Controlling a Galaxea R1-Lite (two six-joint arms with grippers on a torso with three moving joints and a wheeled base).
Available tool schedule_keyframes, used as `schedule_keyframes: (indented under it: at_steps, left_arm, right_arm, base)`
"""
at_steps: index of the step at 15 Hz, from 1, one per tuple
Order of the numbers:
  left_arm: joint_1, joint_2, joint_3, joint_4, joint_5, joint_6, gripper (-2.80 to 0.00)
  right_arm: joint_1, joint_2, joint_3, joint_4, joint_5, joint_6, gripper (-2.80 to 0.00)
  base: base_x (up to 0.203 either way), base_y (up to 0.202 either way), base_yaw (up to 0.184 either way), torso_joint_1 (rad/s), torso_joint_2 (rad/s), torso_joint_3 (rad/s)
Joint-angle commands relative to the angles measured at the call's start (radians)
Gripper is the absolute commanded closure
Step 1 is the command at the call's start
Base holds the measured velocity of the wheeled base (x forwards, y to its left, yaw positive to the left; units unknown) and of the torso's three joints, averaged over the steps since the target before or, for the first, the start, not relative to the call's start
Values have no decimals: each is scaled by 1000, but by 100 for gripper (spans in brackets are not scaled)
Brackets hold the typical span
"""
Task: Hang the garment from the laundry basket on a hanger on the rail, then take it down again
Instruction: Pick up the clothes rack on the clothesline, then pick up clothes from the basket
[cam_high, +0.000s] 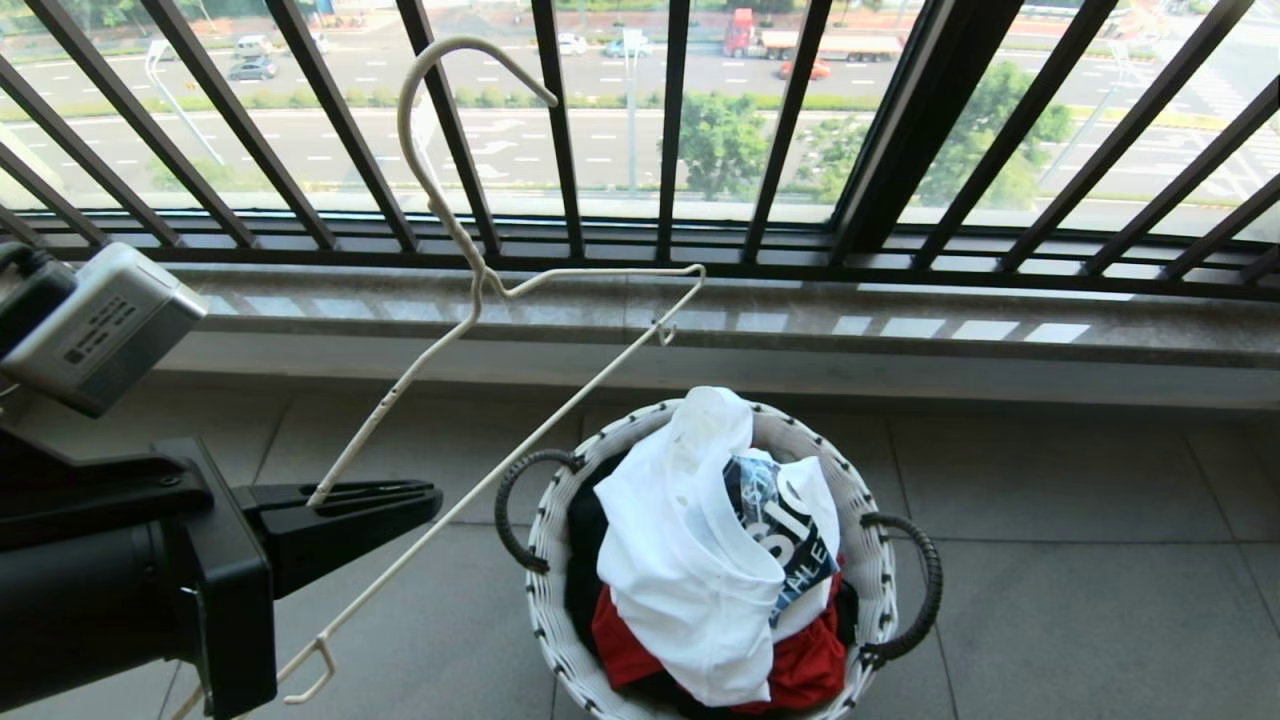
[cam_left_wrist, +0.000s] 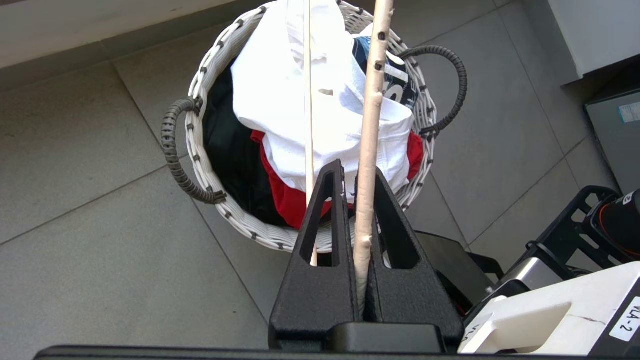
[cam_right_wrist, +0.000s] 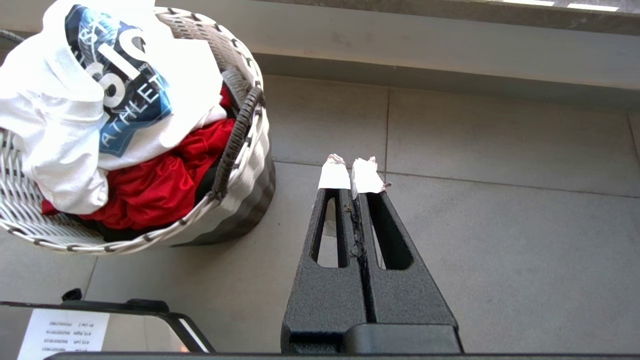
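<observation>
The white garment (cam_high: 690, 560) with its dark logo print lies on top of the pile in the laundry basket (cam_high: 548, 600) on the tiled floor. My left gripper (cam_high: 425, 497), just left of the basket, is shut on one arm of the thin cream hanger (cam_high: 400, 383), whose hook points up against the balcony bars. The left wrist view shows that arm of the hanger (cam_left_wrist: 372, 100) clamped between the fingers of the left gripper (cam_left_wrist: 357, 167) above the basket (cam_left_wrist: 250, 232). My right gripper (cam_right_wrist: 352, 175) is shut and empty over bare tiles beside the basket (cam_right_wrist: 150, 237). The rail is out of view.
A red cloth (cam_high: 810, 670) and a black shirt (cam_high: 585, 560) lie under the garment. A black balcony railing (cam_high: 660, 130) and a stone sill (cam_high: 900, 320) close off the far side. Parts of my own base (cam_left_wrist: 550, 310) sit close to the basket.
</observation>
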Motion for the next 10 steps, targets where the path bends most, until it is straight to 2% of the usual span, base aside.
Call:
schedule_keyframes:
  at_steps: [1, 4, 7, 10]
  left_arm:
    - [0, 3, -7, 0, 1, -2, 0]
    - [0, -3, -14, 0, 8, -3, 0]
    - [0, 3, -45, 31, 63, -5, 0]
    - [0, -11, -66, 79, 73, -5, 0]
  right_arm:
    - [1, 187, -108, 11, 4, 1, 0]
    - [2, 389, -228, 15, 40, 1, 0]
    - [6, 642, -331, 15, 84, 1, 0]
    - [56, 931, -457, 14, 118, 3, 0]
  base:
    - [0, 0, 0, 0, 0, 0]
    - [0, 0, 0, 0, 0, 0]
    - [0, 0, 0, 0, 0, 0]
    - [0, 0, 0, 0, 0, 0]
